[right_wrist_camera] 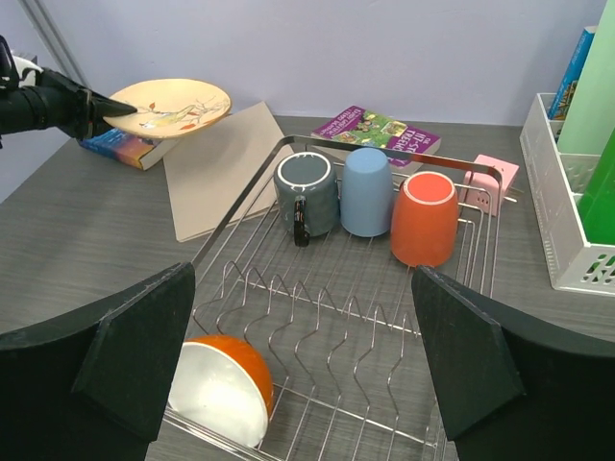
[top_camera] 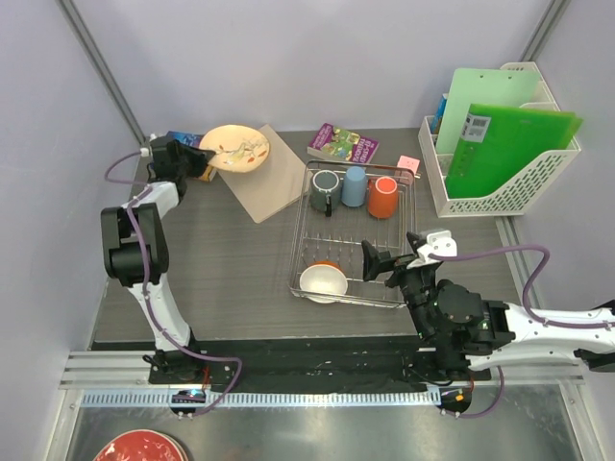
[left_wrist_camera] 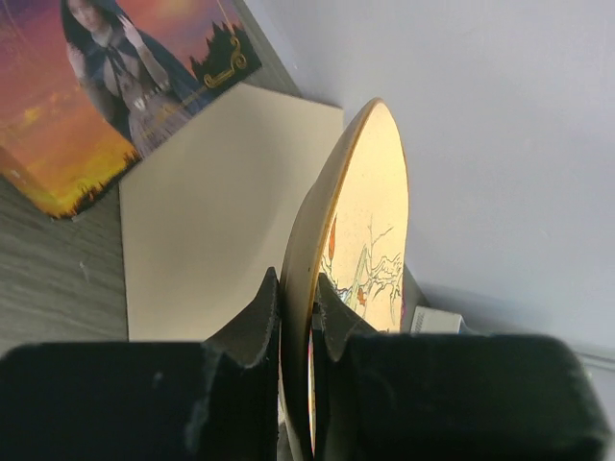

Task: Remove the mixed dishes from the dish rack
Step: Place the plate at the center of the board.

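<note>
So, left gripper [top_camera: 199, 163] clenched on rim of cream plate [top_camera: 235, 148], plate held up at far-left of table beside tan board [top_camera: 274, 182], well apart from dish rack [top_camera: 299, 233]. Right gripper [right_wrist_camera: 306, 355] spread wide, hovering over rack's near end. Inside rack: grey mug [top_camera: 325, 185], light-blue cup [top_camera: 355, 186], orange cup [top_camera: 382, 197] in row at far end; bowl [top_camera: 323, 281] tipped on side, near-left corner.

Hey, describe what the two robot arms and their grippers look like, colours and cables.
Both arms have white links joined by black joint housings. The left arm and right arm each carry a purple cable looping alongside. The left gripper and right gripper are black, with matte, wedge-shaped jaws. No markings are readable.
</note>
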Action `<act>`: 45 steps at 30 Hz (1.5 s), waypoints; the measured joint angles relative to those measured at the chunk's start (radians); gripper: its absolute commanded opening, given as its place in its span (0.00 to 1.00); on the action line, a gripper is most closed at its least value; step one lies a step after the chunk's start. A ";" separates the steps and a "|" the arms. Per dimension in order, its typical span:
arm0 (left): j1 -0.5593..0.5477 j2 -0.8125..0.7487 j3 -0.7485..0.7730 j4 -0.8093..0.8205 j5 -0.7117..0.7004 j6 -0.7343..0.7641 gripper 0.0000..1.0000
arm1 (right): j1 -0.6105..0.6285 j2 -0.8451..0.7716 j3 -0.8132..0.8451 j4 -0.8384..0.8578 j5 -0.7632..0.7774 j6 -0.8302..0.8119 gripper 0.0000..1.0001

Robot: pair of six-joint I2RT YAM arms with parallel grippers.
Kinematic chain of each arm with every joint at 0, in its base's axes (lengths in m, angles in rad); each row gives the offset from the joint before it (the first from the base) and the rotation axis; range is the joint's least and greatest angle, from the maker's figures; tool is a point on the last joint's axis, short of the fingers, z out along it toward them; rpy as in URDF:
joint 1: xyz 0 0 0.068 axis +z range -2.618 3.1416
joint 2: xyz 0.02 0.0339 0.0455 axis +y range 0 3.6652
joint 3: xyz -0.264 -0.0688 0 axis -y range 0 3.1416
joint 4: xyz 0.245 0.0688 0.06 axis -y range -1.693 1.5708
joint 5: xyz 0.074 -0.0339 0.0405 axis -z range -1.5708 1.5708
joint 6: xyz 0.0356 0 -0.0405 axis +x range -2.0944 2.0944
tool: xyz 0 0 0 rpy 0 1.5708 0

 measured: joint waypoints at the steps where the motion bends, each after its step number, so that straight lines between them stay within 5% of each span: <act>1: 0.006 0.019 -0.001 0.030 -0.003 -0.012 0.01 | 0.000 -0.002 0.000 -0.005 0.000 0.006 1.00; 9: 0.111 0.172 0.003 0.183 -0.046 -0.093 0.01 | 0.000 -0.055 0.000 -0.012 0.020 0.015 1.00; 19: 0.132 0.381 0.262 0.141 -0.063 -0.130 0.03 | -0.082 -0.007 -0.023 -0.002 0.020 0.008 1.00; 28: 0.127 0.393 0.301 0.036 -0.061 -0.119 0.46 | -0.137 0.088 -0.025 -0.002 -0.035 0.009 1.00; 29: 0.129 0.385 0.291 0.035 -0.060 -0.118 0.58 | -0.138 0.087 -0.026 -0.003 -0.039 0.009 1.00; 30: 0.132 0.371 0.276 0.032 -0.059 -0.119 0.86 | -0.140 0.082 -0.027 -0.004 -0.043 0.013 1.00; 36: 0.162 0.264 0.233 0.013 -0.051 -0.116 0.99 | -0.144 0.034 -0.030 -0.011 -0.055 0.040 1.00; 45: 0.180 0.060 0.119 -0.059 -0.060 -0.130 1.00 | -0.145 -0.014 -0.031 -0.021 -0.058 0.069 1.00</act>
